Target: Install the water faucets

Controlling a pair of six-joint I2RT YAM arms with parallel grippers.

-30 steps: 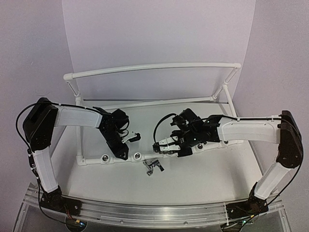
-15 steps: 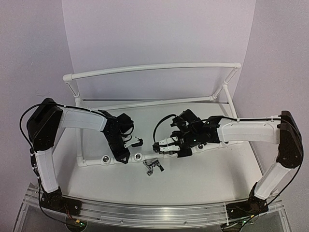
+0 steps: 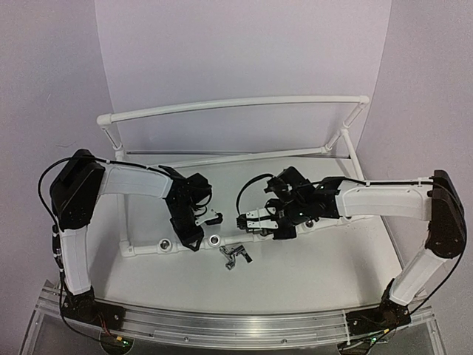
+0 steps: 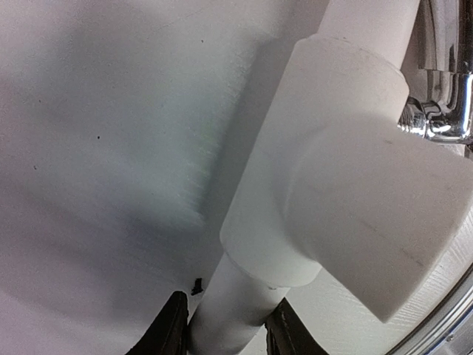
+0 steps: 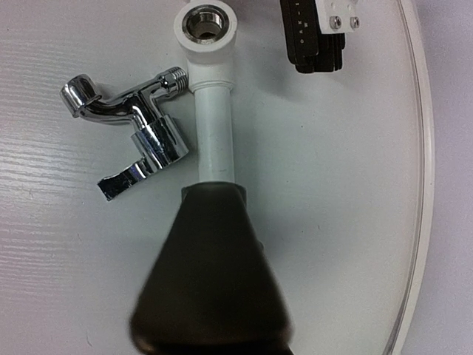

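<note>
Since the earlier frame the left gripper [image 3: 194, 240] had lowered slightly onto the pipe frame [image 3: 236, 103]; it pinched the near rail left of a socket [image 5: 206, 22]; the right gripper [image 3: 245, 222] clamped that rail on the other side, seemingly steadying it; one faucet [image 5: 133, 126] lay loose on the table [image 3: 310, 266] beside the socket.

The left arm [image 3: 137, 181] and the right arm [image 3: 377, 200] each pair long white shells with bulky black joints and a small black base [image 3: 77, 305]. Thin black cables [image 3: 240, 194] loop along them. The right wrist's finger [image 5: 211, 274] is a broad dark wedge
</note>
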